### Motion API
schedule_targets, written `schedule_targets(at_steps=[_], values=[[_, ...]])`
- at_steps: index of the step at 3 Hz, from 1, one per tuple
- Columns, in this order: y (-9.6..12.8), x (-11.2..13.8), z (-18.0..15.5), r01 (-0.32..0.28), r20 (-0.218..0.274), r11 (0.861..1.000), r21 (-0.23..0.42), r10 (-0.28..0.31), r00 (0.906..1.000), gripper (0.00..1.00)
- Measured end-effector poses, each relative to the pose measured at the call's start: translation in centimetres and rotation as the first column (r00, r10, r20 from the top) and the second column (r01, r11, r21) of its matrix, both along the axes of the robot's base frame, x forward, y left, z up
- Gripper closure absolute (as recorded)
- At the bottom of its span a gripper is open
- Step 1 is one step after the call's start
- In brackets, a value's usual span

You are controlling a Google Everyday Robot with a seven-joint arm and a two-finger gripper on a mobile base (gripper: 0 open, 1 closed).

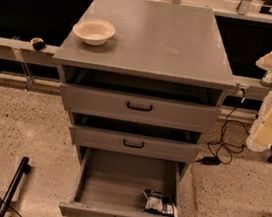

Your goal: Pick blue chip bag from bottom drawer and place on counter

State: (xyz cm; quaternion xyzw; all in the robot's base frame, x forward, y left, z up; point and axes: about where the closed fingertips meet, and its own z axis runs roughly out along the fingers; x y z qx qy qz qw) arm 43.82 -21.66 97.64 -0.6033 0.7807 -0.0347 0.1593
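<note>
Grey metal cabinet with 3 drawers, centre of view. The deep grey metal bottom drawer (115, 183) is pulled well out toward the near side, with a small black handle on its front. A wrinkly dark blue and silver-white foil chip bag (161, 204) lies inside it in the near right corner, against the front wall and close to the right wall.

The shallow grey middle drawer (101, 139) and shallow grey top drawer (101, 101) each stand out a little, with a dark gap above and 1 black handle each. The flat matte grey counter (171, 39) tops the cabinet. A cream round bowl (94, 30) sits upright on its far left part.

The cream-white blocky gripper (262, 134) hangs at the right edge of view, right of the cabinet, roughly level with the top 2 drawers. Released or clenched: released. The chip bag is well apart from the gripper, lower and to its left, with no contact.

A black cable with a small black power brick (211, 160) lies on the speckled stone floor (12, 128) between cabinet and gripper. A small dark round object (37, 43) sits on the ledge left of the counter. A black bar (14, 184) lies on the floor, near left.
</note>
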Motion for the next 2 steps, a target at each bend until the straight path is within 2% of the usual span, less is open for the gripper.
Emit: schedule_targets(at_steps=[1,2], values=[[0.0,0.0,0.0,0.000,0.000,1.000,0.000,0.000,1.0000,0.00],[1.2,-1.3,-2.9,-0.018,-0.065,0.999,0.036,0.020,0.9976,0.00]])
